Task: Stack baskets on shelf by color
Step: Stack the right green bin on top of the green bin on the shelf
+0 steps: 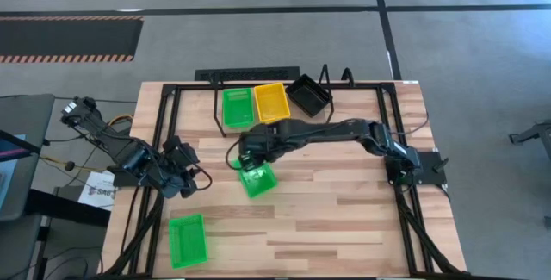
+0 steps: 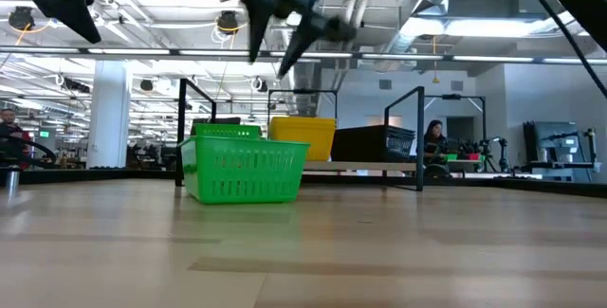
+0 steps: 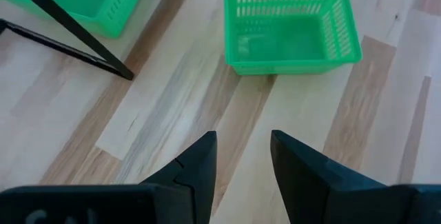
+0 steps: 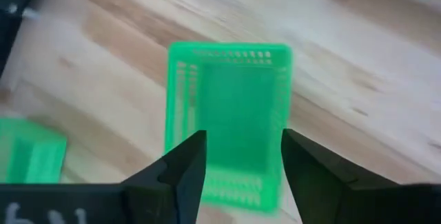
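My right gripper [image 1: 248, 155], jaws spread and empty, hangs over the green basket [image 1: 257, 179] at frame centre, its long axis running along my fingers.

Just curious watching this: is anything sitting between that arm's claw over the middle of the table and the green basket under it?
Nothing visible. The right gripper hangs open directly above the green basket, with only air between them; the basket stands alone on the bare table.

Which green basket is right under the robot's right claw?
The green basket in the table's middle, below the open right gripper. The other green baskets sit on the shelf and near the table's front edge.
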`<move>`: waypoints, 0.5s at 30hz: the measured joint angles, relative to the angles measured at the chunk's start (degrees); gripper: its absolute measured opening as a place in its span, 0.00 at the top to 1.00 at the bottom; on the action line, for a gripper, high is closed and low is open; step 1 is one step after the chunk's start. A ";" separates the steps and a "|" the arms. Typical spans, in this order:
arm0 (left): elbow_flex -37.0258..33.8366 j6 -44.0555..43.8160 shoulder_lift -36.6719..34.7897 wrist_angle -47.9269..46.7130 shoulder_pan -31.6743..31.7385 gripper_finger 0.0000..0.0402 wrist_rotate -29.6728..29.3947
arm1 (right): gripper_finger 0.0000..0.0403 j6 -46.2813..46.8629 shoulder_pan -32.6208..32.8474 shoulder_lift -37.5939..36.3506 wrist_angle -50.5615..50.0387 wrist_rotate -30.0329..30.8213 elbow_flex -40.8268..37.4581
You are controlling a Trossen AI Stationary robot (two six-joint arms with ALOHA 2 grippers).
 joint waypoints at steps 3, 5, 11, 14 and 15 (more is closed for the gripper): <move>0.00 -1.80 -0.01 -0.08 0.00 0.69 -0.73 | 0.51 -1.41 0.14 -2.54 -6.76 0.47 2.03; 0.00 -4.55 0.04 0.02 0.01 0.69 -1.87 | 0.52 -0.74 0.57 -6.31 -10.33 0.51 -0.33; -0.83 -14.51 1.08 1.30 -0.02 0.69 -6.80 | 0.54 4.23 4.91 -15.39 -21.37 7.66 -1.06; -3.08 -19.41 2.30 4.14 -0.02 0.69 -7.43 | 0.54 3.73 8.15 -20.31 -19.87 12.25 -1.50; -3.91 -21.56 2.92 5.59 -0.04 0.69 -7.58 | 0.53 3.63 9.26 -21.88 -20.56 13.98 -1.35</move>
